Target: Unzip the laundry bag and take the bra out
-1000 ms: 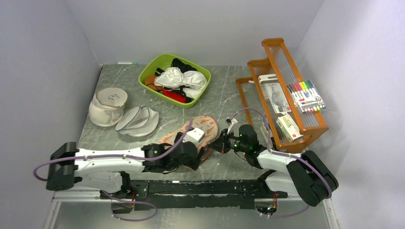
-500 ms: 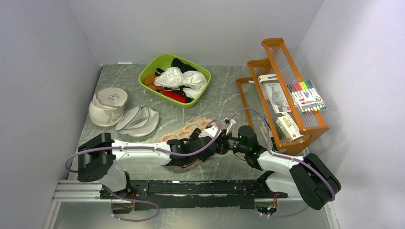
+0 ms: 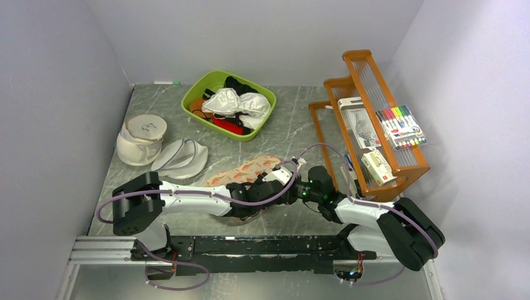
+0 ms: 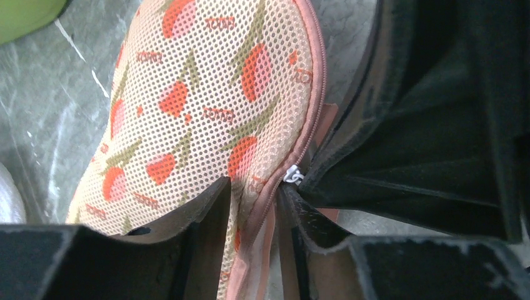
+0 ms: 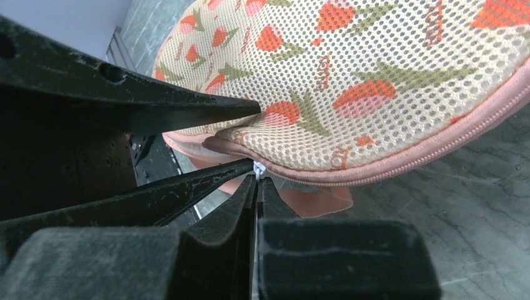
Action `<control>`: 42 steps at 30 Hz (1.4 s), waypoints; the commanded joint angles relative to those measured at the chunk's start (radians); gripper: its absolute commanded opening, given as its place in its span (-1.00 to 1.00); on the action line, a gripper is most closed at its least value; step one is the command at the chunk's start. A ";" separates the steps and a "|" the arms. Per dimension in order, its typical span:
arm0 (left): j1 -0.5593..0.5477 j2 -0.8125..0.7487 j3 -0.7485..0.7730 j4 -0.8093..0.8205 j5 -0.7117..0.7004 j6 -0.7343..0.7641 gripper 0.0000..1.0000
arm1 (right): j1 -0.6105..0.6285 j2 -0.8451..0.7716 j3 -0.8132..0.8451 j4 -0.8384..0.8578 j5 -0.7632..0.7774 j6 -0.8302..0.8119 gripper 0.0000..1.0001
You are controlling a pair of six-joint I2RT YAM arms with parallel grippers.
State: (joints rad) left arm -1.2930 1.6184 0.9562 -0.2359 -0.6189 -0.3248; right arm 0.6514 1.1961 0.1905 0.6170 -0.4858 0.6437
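Note:
The laundry bag (image 3: 250, 167), pale pink mesh with orange-red flowers, lies flat in the middle of the table. My left gripper (image 3: 282, 187) straddles its near-right edge. In the left wrist view its two fingers stand part open on either side of the mesh (image 4: 206, 94) and the pink zip trim. My right gripper (image 3: 295, 189) meets it from the right. In the right wrist view it is shut (image 5: 257, 184) on the small white zip pull (image 5: 256, 169), also seen in the left wrist view (image 4: 292, 175). The zip looks closed along the edge that shows. The bra is hidden.
A green bin (image 3: 194, 103) with white bras and other items stands at the back. Round white mesh bags (image 3: 140, 140) lie at the left. An orange rack (image 3: 369, 119) with markers and boxes stands right of the grippers. A pen (image 3: 166, 82) lies by the back wall.
My left arm came lower at the bag's near-right end, and its jaws narrowed onto the bag's edge. The right gripper stayed shut at the zip pull.

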 commanded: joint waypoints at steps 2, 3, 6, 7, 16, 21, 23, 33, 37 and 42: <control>0.008 -0.023 -0.048 0.035 -0.010 -0.036 0.00 | 0.010 -0.021 0.015 0.011 -0.030 0.012 -1.00; 0.008 -0.030 -0.061 0.050 -0.001 -0.058 -0.01 | 0.011 -0.029 0.011 0.012 -0.030 0.015 -1.00; 0.009 -0.040 -0.087 0.069 0.013 -0.074 -0.27 | 0.011 -0.050 0.007 -0.006 -0.014 0.014 -1.00; 0.009 -0.043 -0.081 0.056 0.013 -0.078 -0.38 | 0.012 -0.053 0.013 -0.024 -0.007 0.012 -1.00; 0.009 -0.193 -0.148 0.041 0.083 -0.081 -0.86 | 0.012 -0.124 0.031 -0.159 0.147 -0.008 -1.00; 0.009 -0.284 -0.213 0.012 0.060 -0.115 -0.86 | 0.008 -0.202 0.054 -0.315 0.337 -0.019 -1.00; 0.009 -0.306 -0.229 0.003 0.061 -0.121 -0.86 | 0.002 -0.220 0.074 -0.383 0.430 -0.025 -1.00; 0.020 -0.224 -0.230 -0.008 0.028 -0.196 -0.86 | -0.064 -0.210 0.085 -0.431 0.382 -0.055 -1.00; 0.066 -0.136 -0.154 -0.086 -0.013 -0.207 -0.86 | -0.062 -0.227 0.049 -0.319 0.160 -0.089 -1.00; 0.157 -0.133 -0.122 -0.072 0.070 -0.157 -0.86 | -0.034 -0.178 0.022 -0.214 -0.025 -0.069 -1.00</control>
State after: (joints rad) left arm -1.1931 1.5017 0.7937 -0.2829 -0.5694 -0.5045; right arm 0.5983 0.9932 0.2329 0.2939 -0.3347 0.5835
